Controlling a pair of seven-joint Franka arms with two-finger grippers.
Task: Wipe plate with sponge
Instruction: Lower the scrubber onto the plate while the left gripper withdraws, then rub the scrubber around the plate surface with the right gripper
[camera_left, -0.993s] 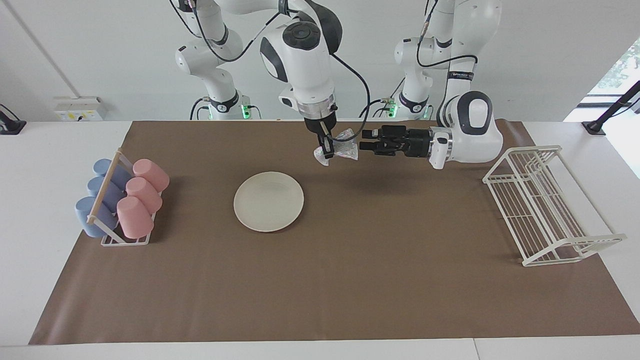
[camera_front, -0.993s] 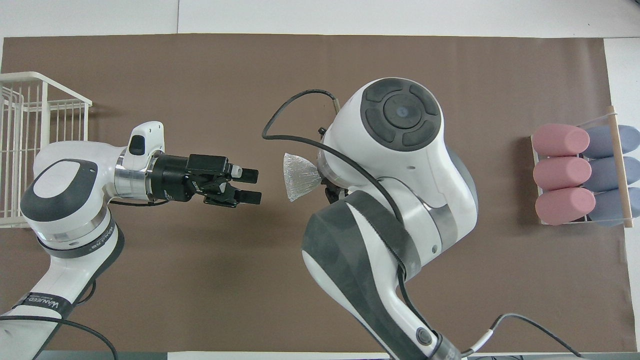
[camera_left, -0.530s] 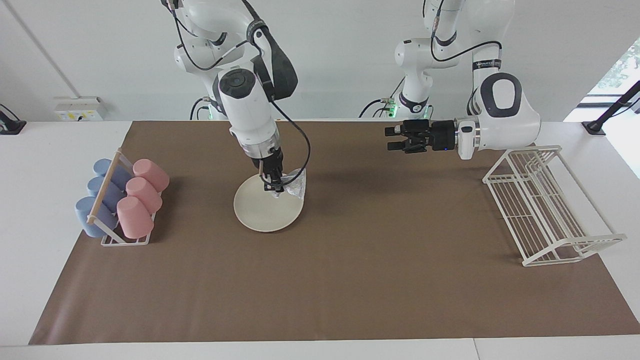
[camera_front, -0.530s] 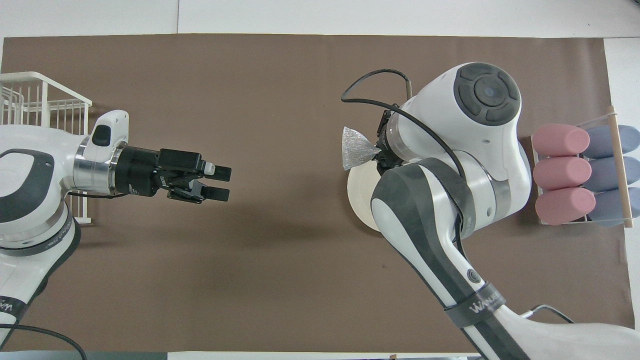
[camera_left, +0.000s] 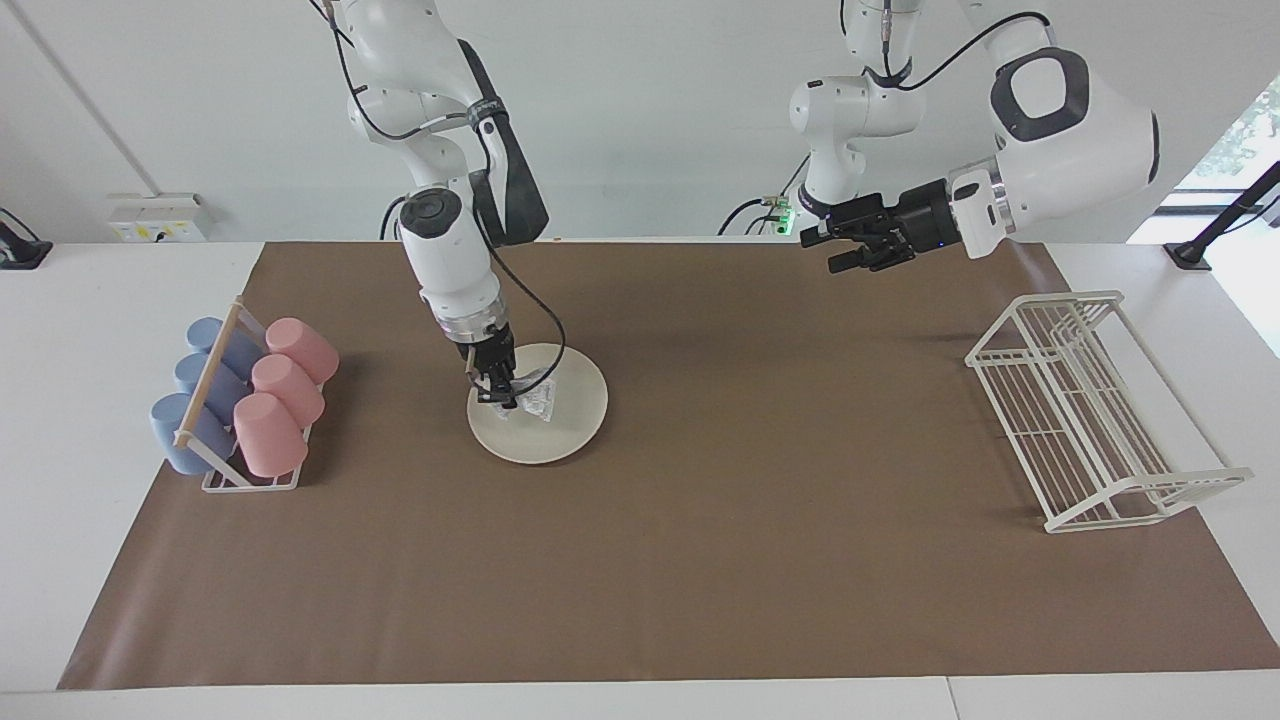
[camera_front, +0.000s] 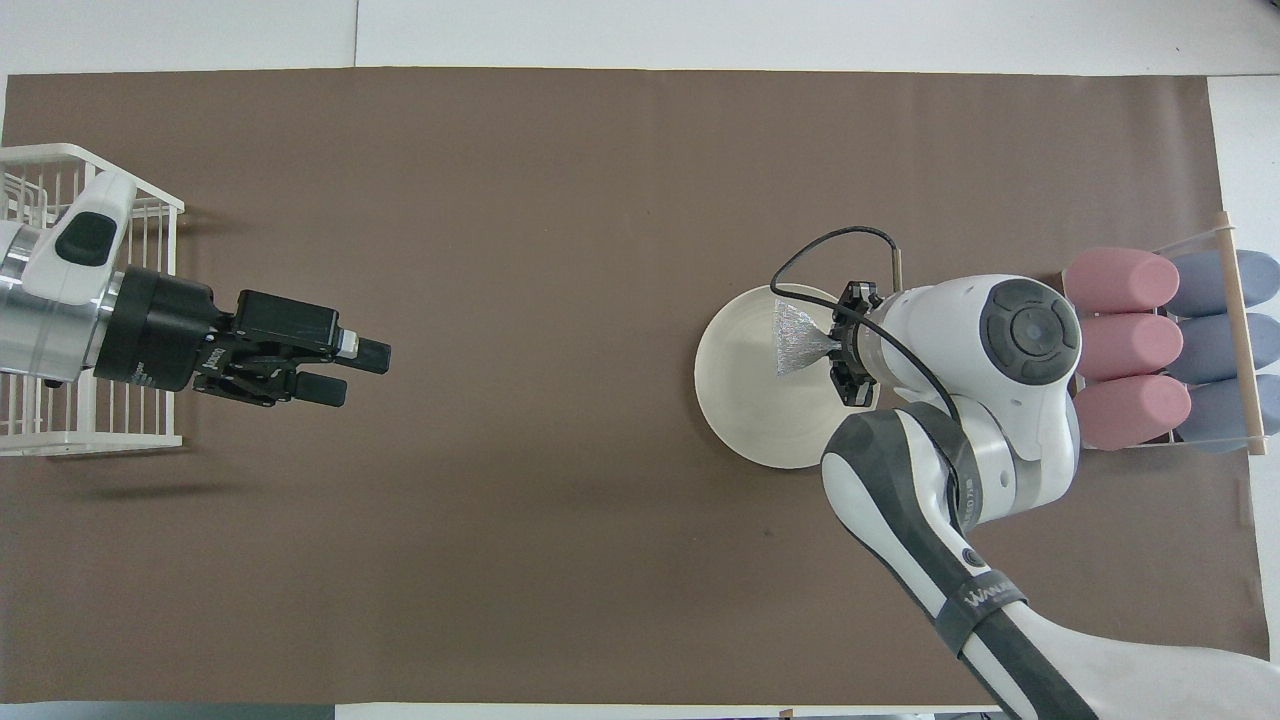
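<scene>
The small, soft, silvery-grey mesh sponge (camera_left: 532, 396) is pinched at one end by the right claw (camera_left: 497, 391), whose fingertips are closed tight on it, and is laid down on the round, flat, cream-white plate (camera_left: 570, 415). The plate rests on the brown paper mat (camera_left: 700, 560) covering the worktop, toward the right arm's end, near the wire holder of pink and blue cups (camera_left: 245, 398).

The sponge is judged light and limp: it fans out from the pinch and would fold under pressure, so the hold at its gathered end is well chosen and should be kept low so that the loose part drags flat. The plate is judged stiff, smooth and liable to slide on the paper, since nothing pins it; light, short strokes would be called for.

The plate's shallow rim is close to the claw on the cup side, and the cup holder stands about a plate's width from it there, so some room is left that way. Toward the middle of the mat there is open room. The left claw (camera_left: 850, 243), held with its fingers apart and carrying nothing, waits raised over the mat toward the left arm's end, near the white wire rack (camera_left: 1090, 420).
</scene>
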